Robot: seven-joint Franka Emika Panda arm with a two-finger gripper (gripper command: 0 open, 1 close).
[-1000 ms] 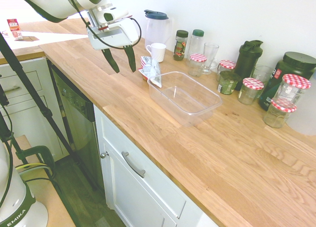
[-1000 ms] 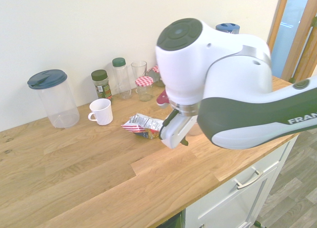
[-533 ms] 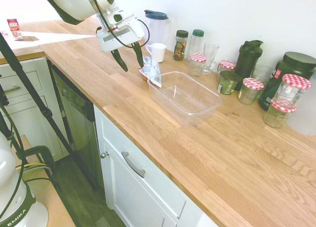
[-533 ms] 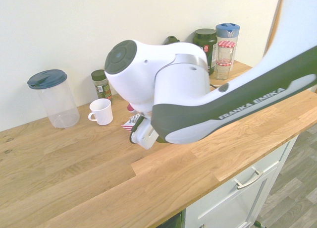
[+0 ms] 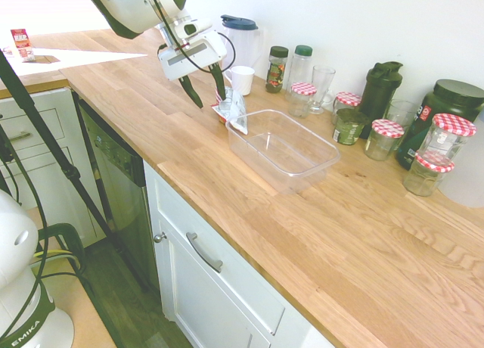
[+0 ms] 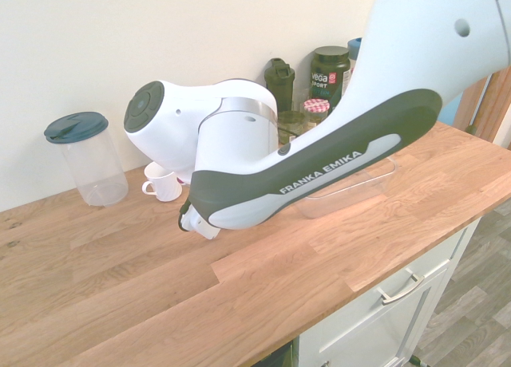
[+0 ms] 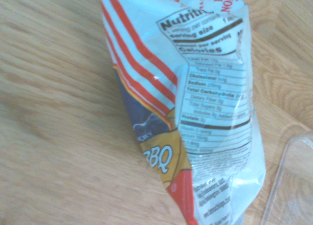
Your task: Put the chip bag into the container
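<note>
The hand (image 5: 211, 103) is spread, with nothing between its fingertips, above the worktop (image 5: 261, 219). The chip bag (image 5: 237, 113) rests on the worktop, just beside the near end of the container (image 5: 283, 145) and outside it. Relative to the hand, the bag lies below and toward the container. Its long axis slants toward the container in the first exterior view. The next move likely requires a shift toward the container, jaw alignment across the bag's narrower width, then descent clear of the rim.
</note>
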